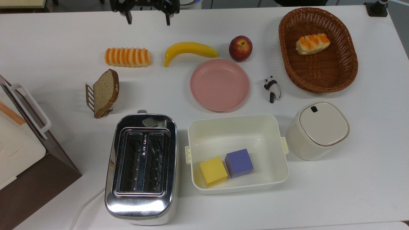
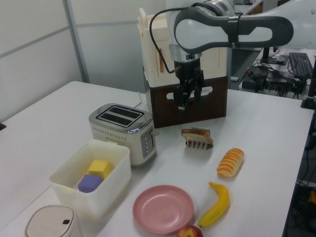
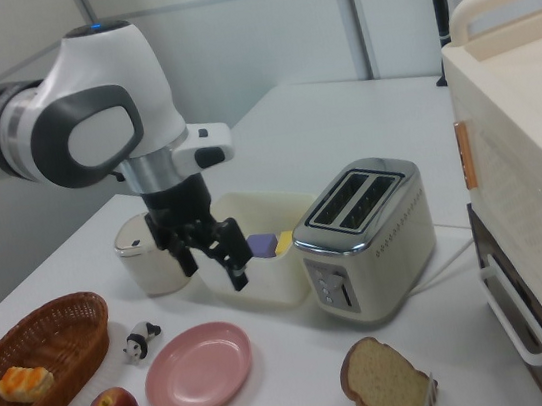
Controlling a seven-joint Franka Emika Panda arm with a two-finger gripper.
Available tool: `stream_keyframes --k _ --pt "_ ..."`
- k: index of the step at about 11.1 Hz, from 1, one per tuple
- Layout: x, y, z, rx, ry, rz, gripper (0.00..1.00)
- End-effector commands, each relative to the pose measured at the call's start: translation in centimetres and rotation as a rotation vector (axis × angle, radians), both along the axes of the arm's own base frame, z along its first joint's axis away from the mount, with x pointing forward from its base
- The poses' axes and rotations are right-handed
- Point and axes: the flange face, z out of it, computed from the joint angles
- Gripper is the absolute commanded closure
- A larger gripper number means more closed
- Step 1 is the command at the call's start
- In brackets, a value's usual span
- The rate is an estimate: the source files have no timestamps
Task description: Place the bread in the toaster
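the gripper (image 1: 148, 18) hangs in the air with fingers spread and empty, the bread (image 1: 104, 92) leaning in its wire rack (image 1: 89, 95) beside the toaster (image 1: 141, 167).

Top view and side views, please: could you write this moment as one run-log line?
gripper: open, empty, in the air | bread: leaning in wire rack | toaster: slots empty | step: bread not yet grasped
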Motion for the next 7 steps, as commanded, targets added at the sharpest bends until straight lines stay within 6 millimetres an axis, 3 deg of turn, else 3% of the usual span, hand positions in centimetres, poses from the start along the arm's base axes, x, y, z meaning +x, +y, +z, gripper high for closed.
stream_keyframes --k 1,5,7 --pt "0.9 -3.1 -1.9 -0.027 -0.102 -0.038 0.0" --pt "1.4 -3.7 -4.7 -0.098 -0.117 0.007 0.0" --pt "1.9 -5.8 -7.4 -0.182 -0.073 0.058 0.0"
